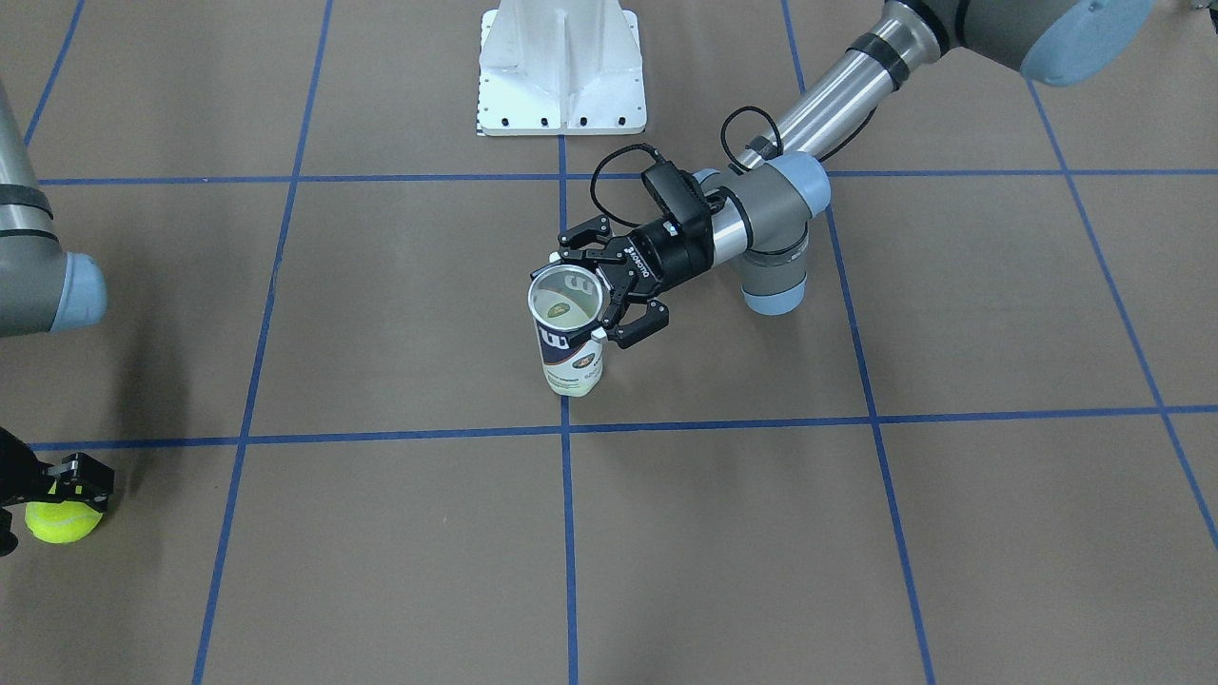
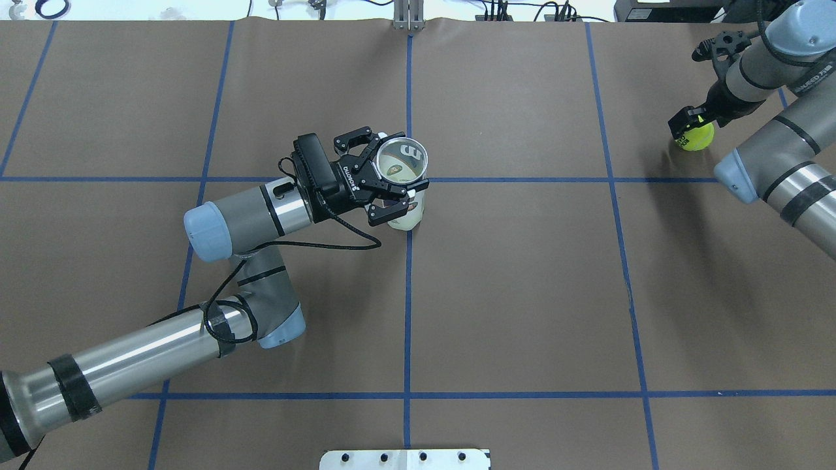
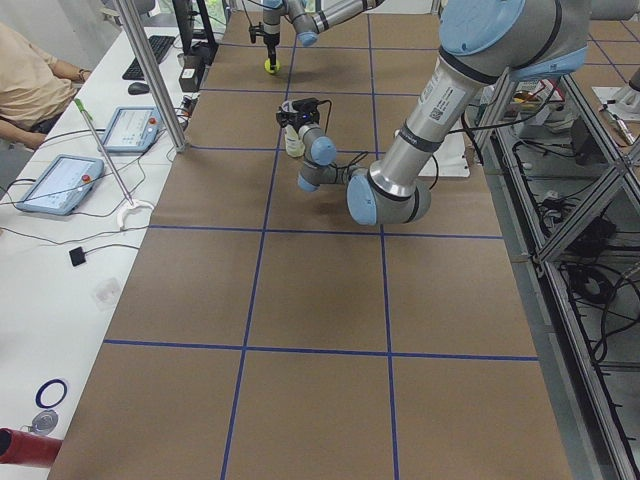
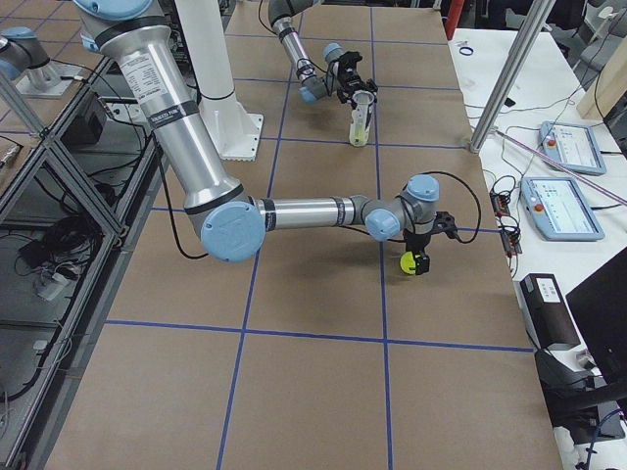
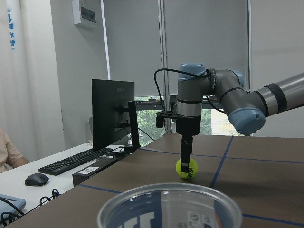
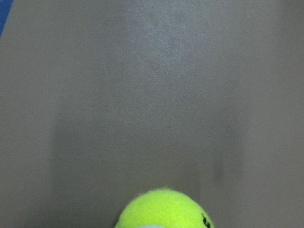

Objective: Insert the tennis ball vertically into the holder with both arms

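Note:
The holder point(image 1: 568, 342) is a clear can with a white and navy label. It stands upright with its mouth open, near the table's middle, and shows in the overhead view point(image 2: 406, 196) too. My left gripper point(image 1: 578, 296) comes in level from the side and is shut on the holder just under its rim, which fills the bottom of the left wrist view point(image 5: 171, 209). The yellow tennis ball point(image 2: 697, 137) sits at table level far to my right. My right gripper point(image 2: 691, 127) points straight down and is open around the ball point(image 1: 62, 521). The ball's top shows in the right wrist view point(image 6: 164, 209).
A white metal pedestal base point(image 1: 561, 67) stands at the robot's side of the table. Blue tape lines point(image 2: 408, 294) grid the brown table. A side desk with tablets point(image 3: 60, 185), a keyboard and a monitor point(image 5: 114, 114) runs along the far edge, with a person seated.

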Action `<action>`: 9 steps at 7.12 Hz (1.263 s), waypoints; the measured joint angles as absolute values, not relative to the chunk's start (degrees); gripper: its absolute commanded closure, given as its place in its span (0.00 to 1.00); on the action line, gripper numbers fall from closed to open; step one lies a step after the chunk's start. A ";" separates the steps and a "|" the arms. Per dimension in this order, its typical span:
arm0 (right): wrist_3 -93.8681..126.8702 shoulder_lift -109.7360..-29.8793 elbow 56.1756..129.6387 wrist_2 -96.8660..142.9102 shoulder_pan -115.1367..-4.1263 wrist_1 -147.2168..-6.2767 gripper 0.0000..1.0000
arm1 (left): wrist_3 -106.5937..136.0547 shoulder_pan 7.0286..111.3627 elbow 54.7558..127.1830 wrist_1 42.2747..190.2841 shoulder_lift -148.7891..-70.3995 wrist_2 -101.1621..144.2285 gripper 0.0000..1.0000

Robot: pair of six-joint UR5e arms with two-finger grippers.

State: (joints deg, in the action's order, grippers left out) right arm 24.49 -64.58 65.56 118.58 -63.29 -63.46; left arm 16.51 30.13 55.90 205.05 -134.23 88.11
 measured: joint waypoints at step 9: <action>24.44 -65.06 67.11 118.88 -63.28 -63.55 0.01 | 20.07 30.98 61.70 204.54 -132.24 87.37 0.01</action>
